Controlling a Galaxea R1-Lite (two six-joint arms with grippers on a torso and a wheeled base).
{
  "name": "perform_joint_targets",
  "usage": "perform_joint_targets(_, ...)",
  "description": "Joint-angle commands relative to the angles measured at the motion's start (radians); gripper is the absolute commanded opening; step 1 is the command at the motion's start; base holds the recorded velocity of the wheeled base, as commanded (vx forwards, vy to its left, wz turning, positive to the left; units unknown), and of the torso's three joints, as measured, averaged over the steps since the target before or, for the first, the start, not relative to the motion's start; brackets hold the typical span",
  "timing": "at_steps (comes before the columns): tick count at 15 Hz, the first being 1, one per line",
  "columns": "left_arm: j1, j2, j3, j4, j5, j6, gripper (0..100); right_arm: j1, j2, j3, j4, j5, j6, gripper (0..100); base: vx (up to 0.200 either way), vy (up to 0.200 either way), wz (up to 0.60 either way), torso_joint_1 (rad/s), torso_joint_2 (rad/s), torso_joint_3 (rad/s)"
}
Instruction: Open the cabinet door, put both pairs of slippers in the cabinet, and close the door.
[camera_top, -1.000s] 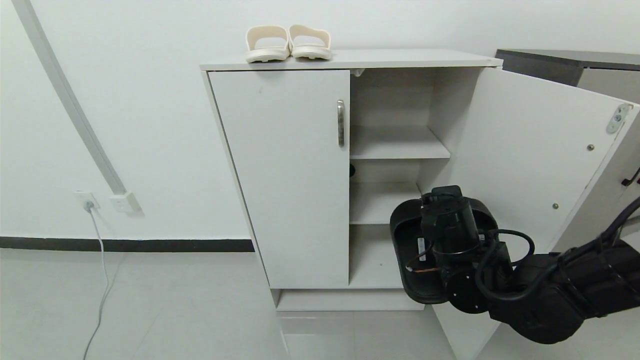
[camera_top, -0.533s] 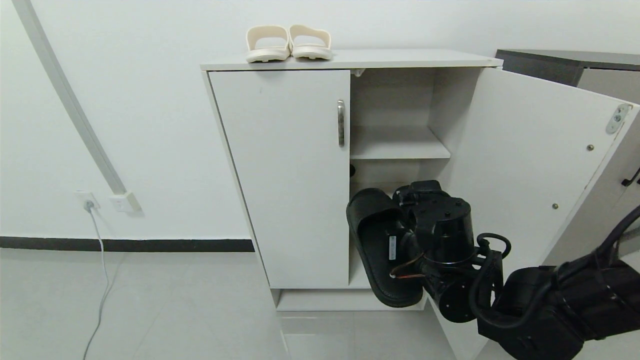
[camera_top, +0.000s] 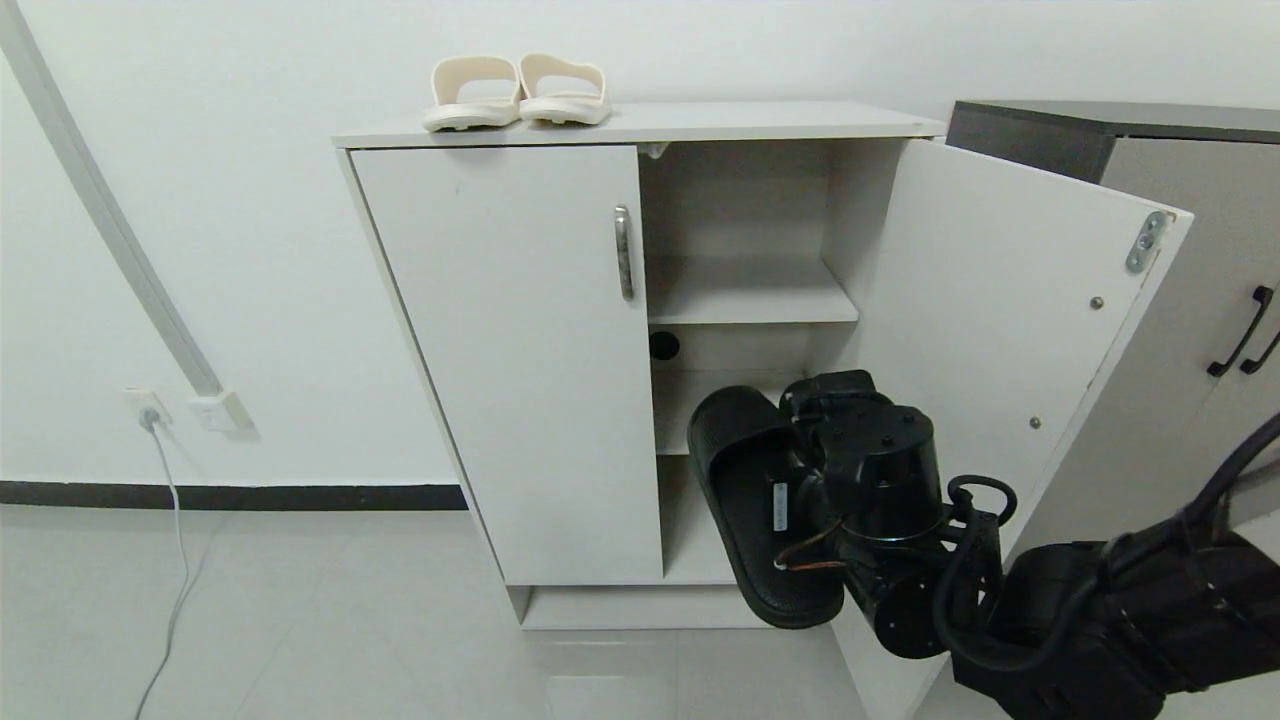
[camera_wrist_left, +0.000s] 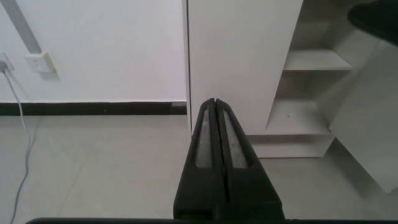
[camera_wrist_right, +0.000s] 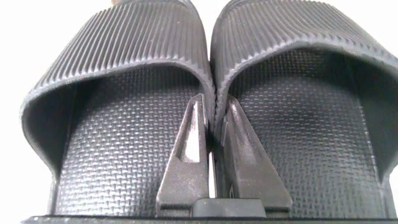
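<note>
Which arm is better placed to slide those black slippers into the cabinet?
The right. Its jaws are shut on the black slippers, held right before the open side of the cabinet. The left arm's jaws are shut on nothing, farther back.

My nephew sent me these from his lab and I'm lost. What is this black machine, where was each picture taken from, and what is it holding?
It is a robot with two arms, each ending in a two-fingered gripper. The wide picture comes from a camera on its head, facing a white cabinet whose right door stands open and whose left door is shut. A pair of beige slippers sits on the cabinet's top. The other two pictures come from cameras on the wrists. The right gripper is shut on the inner edges of the black slippers, holding the pair before the open side. The left gripper is shut and empty, pointing toward the cabinet.
</note>
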Motion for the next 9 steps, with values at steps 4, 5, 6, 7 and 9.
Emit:
perform_joint_targets(4, 0.0, 0.001, 0.001, 0.0, 0.002, 0.0, 0, 0.019, 0.004, 0.003, -0.002, 0.013, 0.0, 0, 0.0, 0.0, 0.0, 0.0, 0.0, 0.0)
perform_joint_targets(5, 0.0, 0.001, 0.001, 0.0, 0.0, 0.0, 0, 0.019, 0.004, 0.003, -0.002, 0.013, 0.0, 0, 0.0, 0.0, 0.0, 0.0, 0.0, 0.0)
perform_joint_targets(6, 0.0, 0.001, 0.001, 0.0, 0.002, 0.0, 0, 0.019, 0.004, 0.003, 0.002, 0.011, 0.0, 0, 0.0, 0.0, 0.0, 0.0, 0.0, 0.0)
perform_joint_targets(7, 0.0, 0.001, 0.001, 0.0, 0.0, 0.0, 0, 0.017, 0.006, 0.005, 0.003, 0.008, 0.0, 0, 0.0, 0.0, 0.0, 0.0, 0.0, 0.0)
perform_joint_targets(9, 0.0, 0.001, 0.001, 0.0, 0.0, 0.0, 0, 0.009, 0.015, 0.007, 0.009, -0.021, -0.003, 0, 0.0, 0.0, 0.0, 0.0, 0.0, 0.0)
